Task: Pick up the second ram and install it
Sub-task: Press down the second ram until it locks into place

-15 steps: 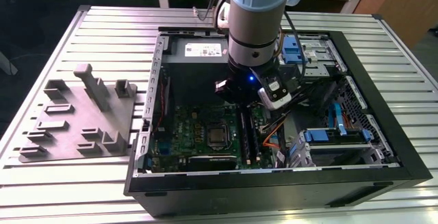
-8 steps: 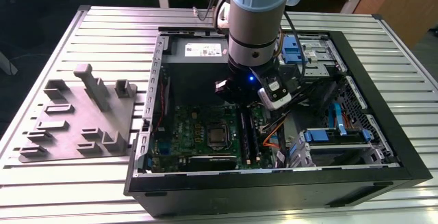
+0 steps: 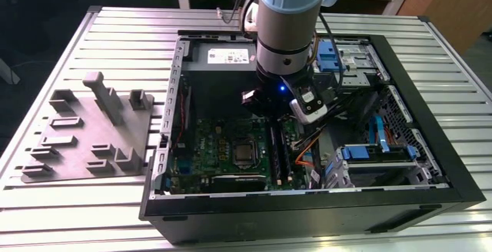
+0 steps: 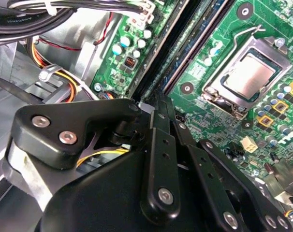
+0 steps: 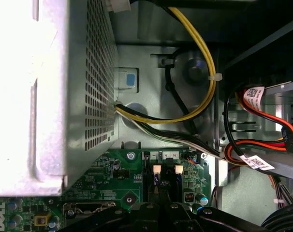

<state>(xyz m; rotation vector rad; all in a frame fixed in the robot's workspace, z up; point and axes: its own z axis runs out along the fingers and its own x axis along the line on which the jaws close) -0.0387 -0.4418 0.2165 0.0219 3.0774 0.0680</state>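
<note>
My gripper (image 3: 276, 120) reaches down into the open computer case (image 3: 430, 148), over the far end of the long black memory slots (image 3: 279, 157). In the second wrist view its fingers (image 4: 160, 145) lie together, and the gripper (image 4: 159, 102) is shut with its tips at the far end of the slots. The second ram (image 4: 197, 36) shows as a thin blue-green strip standing between two black slots, running away from the tips. The tips do not pinch it; I cannot tell whether they rest on it. In the first wrist view the gripper (image 5: 162, 192) sits just before the white slot latches (image 5: 156, 169).
The processor socket (image 4: 245, 75) lies beside the slots on the green motherboard (image 3: 219, 142). Bundled yellow and black cables (image 5: 204, 72) and a perforated metal box (image 5: 54, 96) crowd the far end. Blue drive cages (image 3: 373, 151) fill the case's right. A grey fixture plate (image 3: 84, 134) lies outside, left.
</note>
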